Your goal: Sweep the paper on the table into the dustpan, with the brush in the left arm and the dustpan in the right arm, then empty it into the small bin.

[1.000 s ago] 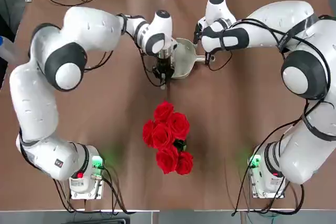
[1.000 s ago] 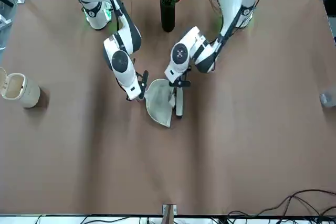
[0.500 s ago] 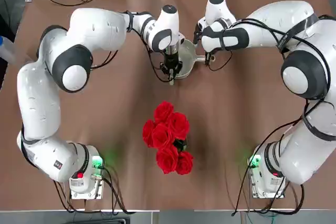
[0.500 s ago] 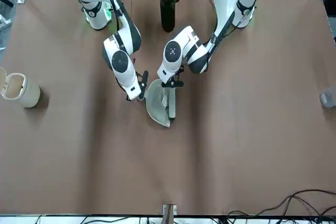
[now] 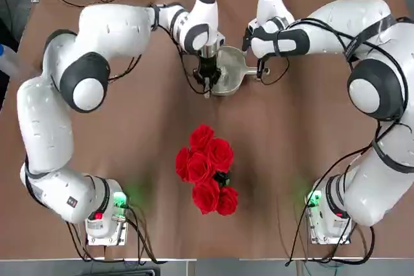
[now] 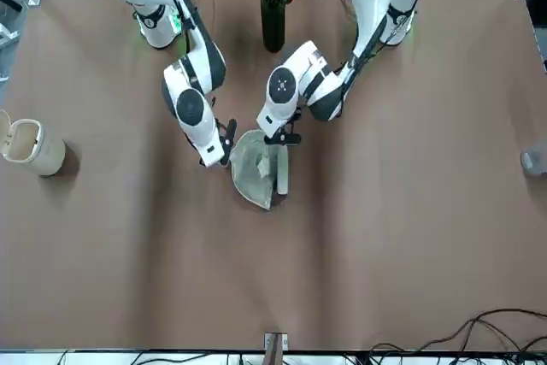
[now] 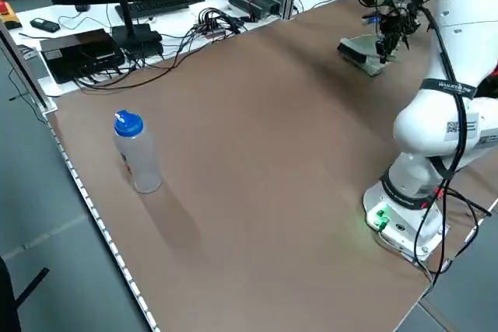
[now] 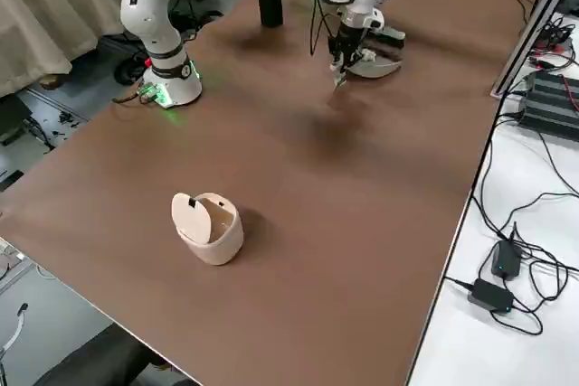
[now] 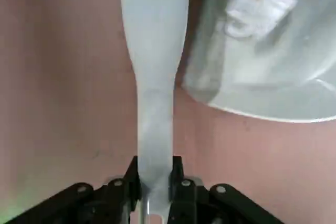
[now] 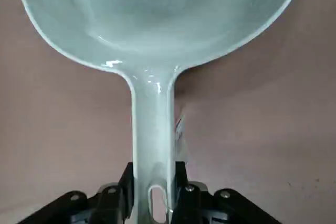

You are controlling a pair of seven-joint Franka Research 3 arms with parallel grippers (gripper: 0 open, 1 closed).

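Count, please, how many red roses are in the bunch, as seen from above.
6: the red roses stand one at the top, one at left, one in the middle, one at right, and two side by side at the bottom; more may hide underneath.

The dustpan is showing smooth, glossy plastic, its rim catching bright glints. The brush handle is looking like smooth plastic with a soft sheen. The paper scrap is appearing crumpled and matt. The tabletop is spreading matt and even, the small bin is presenting smooth, probably plastic walls, and the bottle is gleaming like translucent plastic.
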